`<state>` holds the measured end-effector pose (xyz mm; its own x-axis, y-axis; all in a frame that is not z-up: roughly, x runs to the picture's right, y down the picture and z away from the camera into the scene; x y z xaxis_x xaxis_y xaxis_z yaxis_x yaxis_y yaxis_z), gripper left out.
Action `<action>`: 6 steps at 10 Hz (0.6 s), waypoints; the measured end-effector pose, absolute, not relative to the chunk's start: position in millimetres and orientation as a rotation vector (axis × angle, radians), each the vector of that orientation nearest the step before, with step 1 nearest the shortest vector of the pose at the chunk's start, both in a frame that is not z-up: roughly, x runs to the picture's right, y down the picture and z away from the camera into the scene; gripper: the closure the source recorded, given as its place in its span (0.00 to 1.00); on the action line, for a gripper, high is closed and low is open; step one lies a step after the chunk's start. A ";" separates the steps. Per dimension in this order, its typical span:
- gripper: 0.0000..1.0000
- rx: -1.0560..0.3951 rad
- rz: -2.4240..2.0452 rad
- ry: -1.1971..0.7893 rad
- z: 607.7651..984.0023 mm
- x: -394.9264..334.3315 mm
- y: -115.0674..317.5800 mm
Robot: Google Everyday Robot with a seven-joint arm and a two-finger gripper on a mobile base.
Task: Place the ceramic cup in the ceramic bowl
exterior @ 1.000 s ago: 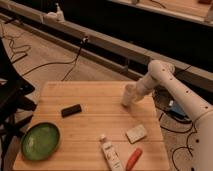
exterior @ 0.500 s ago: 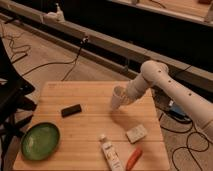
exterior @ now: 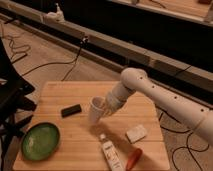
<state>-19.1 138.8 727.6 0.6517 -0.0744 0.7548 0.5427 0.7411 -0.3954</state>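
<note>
The white ceramic cup (exterior: 96, 109) hangs tilted above the middle of the wooden table (exterior: 60, 92), held at its right side by my gripper (exterior: 106, 106), which is shut on it. The white arm comes in from the right. The green ceramic bowl (exterior: 40, 141) sits on the table's front left corner, well to the left of and below the cup. It is empty.
A black rectangular object (exterior: 71, 110) lies left of the cup. A white rectangular block (exterior: 135, 133), a white bottle (exterior: 111, 154) and an orange-red object (exterior: 133, 159) lie at the front right. A dark chair (exterior: 10, 100) stands at the table's left. Cables run on the floor.
The arm has carried the cup leftward from the table's right side toward its middle, closer to the bowl. Other objects have not moved.
</note>
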 end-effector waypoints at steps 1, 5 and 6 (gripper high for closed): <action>1.00 -0.656 -0.399 -0.796 725.4 -23.8 142.1; 1.00 -0.655 -0.398 -0.796 725.4 -23.7 141.5; 1.00 -0.654 -0.396 -0.796 725.5 -23.2 141.3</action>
